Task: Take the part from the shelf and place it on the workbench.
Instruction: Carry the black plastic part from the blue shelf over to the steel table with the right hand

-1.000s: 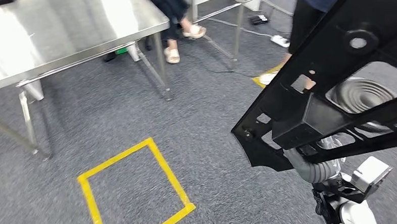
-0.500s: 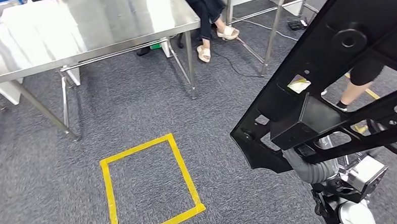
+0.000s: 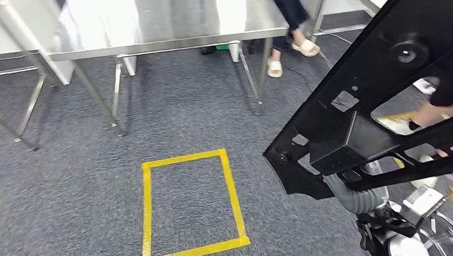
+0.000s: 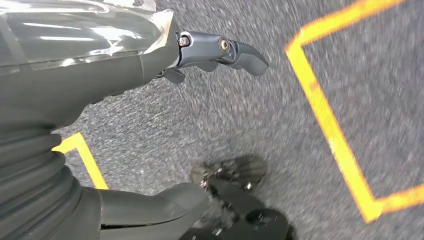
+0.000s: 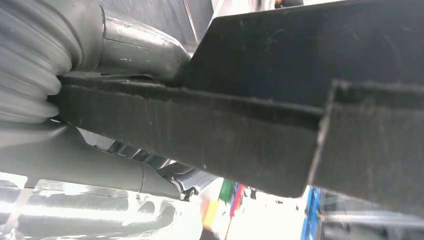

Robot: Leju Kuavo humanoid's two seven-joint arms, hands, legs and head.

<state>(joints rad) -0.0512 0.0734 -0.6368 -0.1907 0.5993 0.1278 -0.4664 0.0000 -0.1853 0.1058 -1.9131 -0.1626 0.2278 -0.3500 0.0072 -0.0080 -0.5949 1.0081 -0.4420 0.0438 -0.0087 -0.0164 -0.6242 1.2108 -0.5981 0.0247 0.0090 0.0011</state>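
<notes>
the part [image 3: 384, 98] fills the right side of the head view, held up over the floor [image 3: 71, 187] by the right hand [image 5: 125, 115]. a taped square [image 3: 190, 207] lies left of it (on the floor), before the desk [image 3: 167, 18]; a person's feet [image 3: 290, 56] are behind the desk.

Left hand [image 4: 150, 55] empty, fingers [image 4: 235, 50] apart, blurred grey carpet [image 4: 240, 120], yellow tape [image 4: 330, 125]

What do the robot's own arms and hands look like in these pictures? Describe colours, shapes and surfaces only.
The left hand has a glossy grey shell, a grey ribbed cover at the wrist, a thick grey thumb and darker, blue-grey fingers with small metal pins. The right hand has the same ribbed grey cover and smooth, shiny grey shell. In the head view, a grey ribbed sleeve joins white and silver arm parts.
</notes>
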